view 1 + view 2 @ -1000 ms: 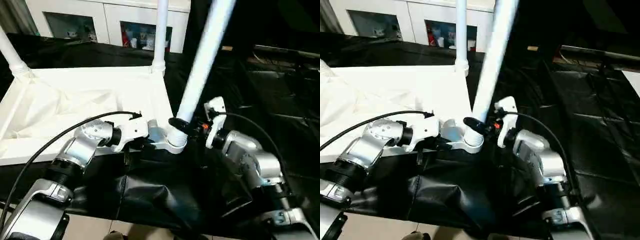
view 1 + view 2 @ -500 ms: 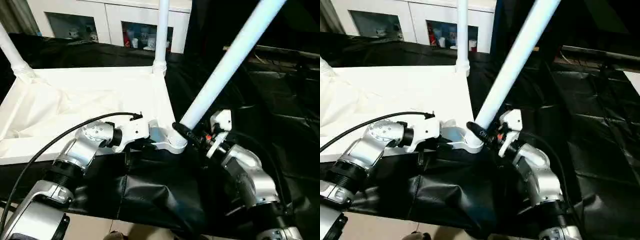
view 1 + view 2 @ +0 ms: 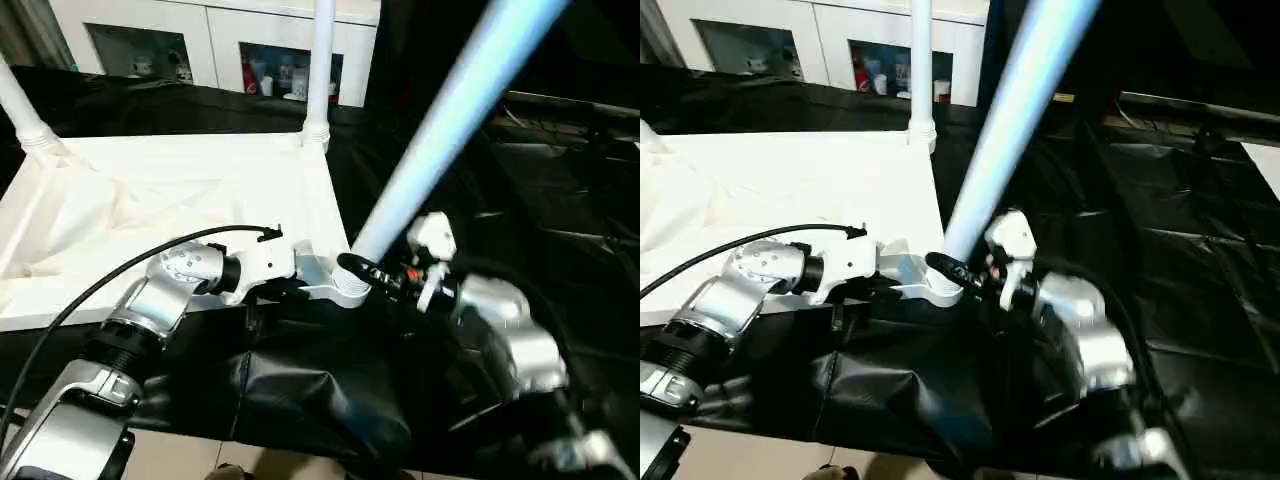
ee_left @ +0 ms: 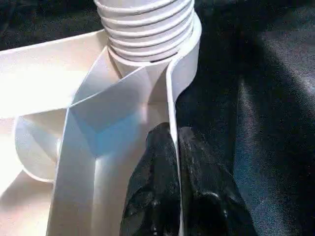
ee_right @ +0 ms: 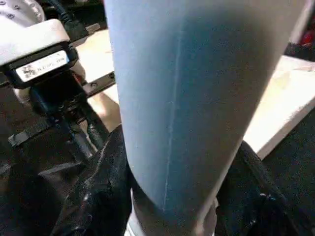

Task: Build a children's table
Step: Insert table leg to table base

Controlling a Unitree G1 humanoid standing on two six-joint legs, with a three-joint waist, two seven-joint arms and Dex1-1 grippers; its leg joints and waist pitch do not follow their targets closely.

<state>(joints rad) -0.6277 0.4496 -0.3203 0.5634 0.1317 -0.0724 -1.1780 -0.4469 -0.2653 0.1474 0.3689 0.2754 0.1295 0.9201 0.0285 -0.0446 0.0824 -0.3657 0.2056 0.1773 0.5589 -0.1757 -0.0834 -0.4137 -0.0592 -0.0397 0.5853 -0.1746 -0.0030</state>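
— Fitting the third leg [image 3: 440,120], by our reckoning: two legs already stand upright in the far corner sockets of the table top [image 3: 150,215], which lies underside-up on the black sheet [image 3: 320,390]. One rises at about two o'clock from the middle of the top, the other at about ten.

— And where do we have this one?

— Its threaded foot sits in the near corner socket [image 3: 350,285], at about four o'clock from the top's middle. The leg leans away toward one o'clock rather than standing straight like the other two, so we judge it not yet seated.

— What are our grippers doing?

— Our right gripper [image 3: 372,273] is clamped around the leg just above the socket; the right wrist view shows a black finger [image 5: 96,196] pressed on either side of the tube. Our left gripper [image 4: 173,162] pinches the top's thin edge rib beside the same socket, both fingers tight on it, bracing the top.

— So what does the next move call for?

— We think the leg must be brought upright in line with the socket, then turned so the threads bite. Several thread ridges [image 4: 145,29] show above the socket's rim, so there appears to be travel left.

— Any risk?

— Turning it while tilted could cross the threads or lever the top; the left hold ought to resist that.
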